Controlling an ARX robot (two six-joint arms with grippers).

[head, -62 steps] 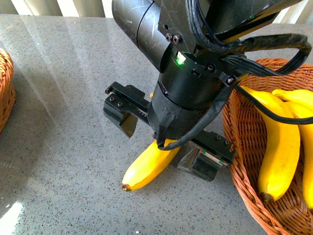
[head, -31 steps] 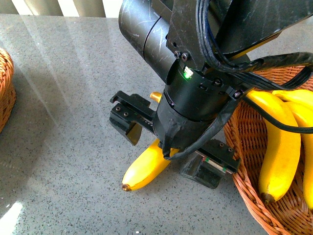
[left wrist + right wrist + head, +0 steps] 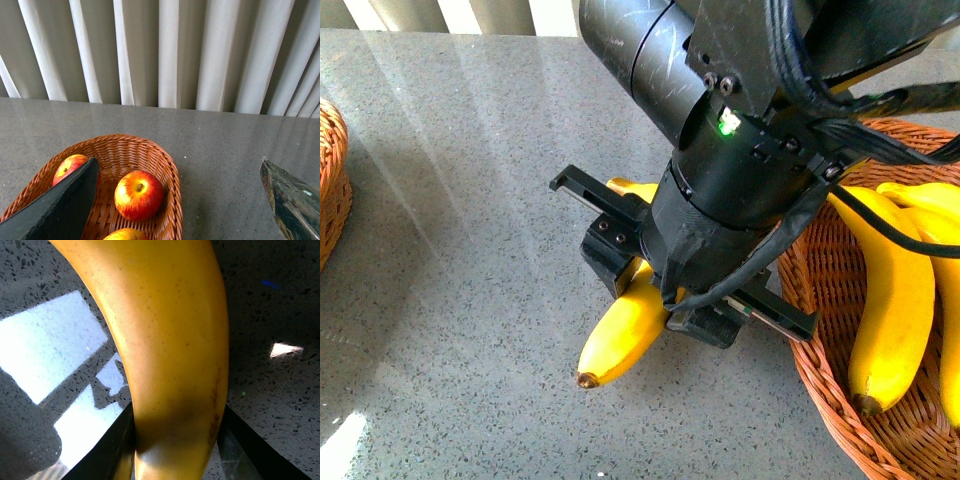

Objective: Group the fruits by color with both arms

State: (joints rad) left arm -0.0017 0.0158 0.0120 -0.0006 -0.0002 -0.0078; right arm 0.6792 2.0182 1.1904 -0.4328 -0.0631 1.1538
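Banana [image 3: 623, 335], loose, lying on the grey table [image 3: 450, 250] just left of the right-hand wicker basket [image 3: 820, 390] that already holds other bananas [image 3: 890, 320]; the right gripper [image 3: 655, 300] has drawn its fingers in from straddling wide to pressing both flanks, so the fruit is now clamped but, by my judgement, not yet lifted. Left gripper [image 3: 180, 200] hangs spread and empty above the far-left basket [image 3: 165, 165] of apples [image 3: 139, 195].

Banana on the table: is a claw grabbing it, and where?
Yes. The right claw grips the banana across its middle. The left claw holds nothing.
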